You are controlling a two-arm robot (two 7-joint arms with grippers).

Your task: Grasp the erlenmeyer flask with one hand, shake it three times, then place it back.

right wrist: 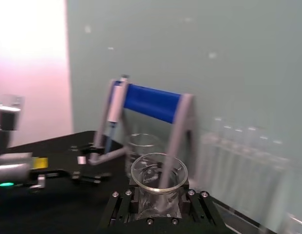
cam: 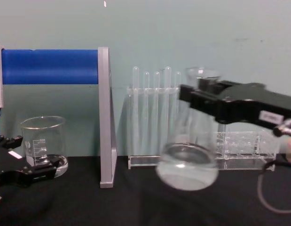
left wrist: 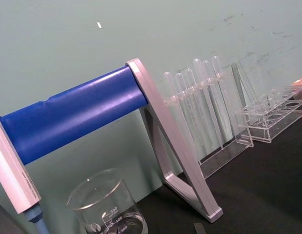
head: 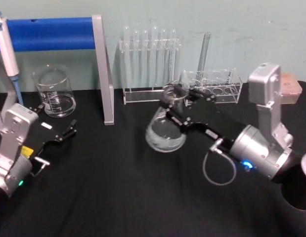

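The erlenmeyer flask point(head: 165, 132) is clear glass with a wide base. It hangs tilted just above the black table, in front of the test tube racks. My right gripper point(head: 175, 101) reaches in from the right and is shut on the flask's neck below the flared rim. In the chest view the flask point(cam: 187, 165) is smeared, its neck held in the right gripper point(cam: 201, 98). The right wrist view looks down on the flask's rim point(right wrist: 158, 173) between the pads. My left gripper point(head: 70, 129) rests open and empty at the table's left, near the beaker.
A glass beaker point(head: 55, 92) stands at the back left under a pipette stand with a blue bar point(head: 49, 33). A tall rack of test tubes point(head: 150, 64) and a low clear rack point(head: 218, 87) line the back wall. A cable loops beside the right arm.
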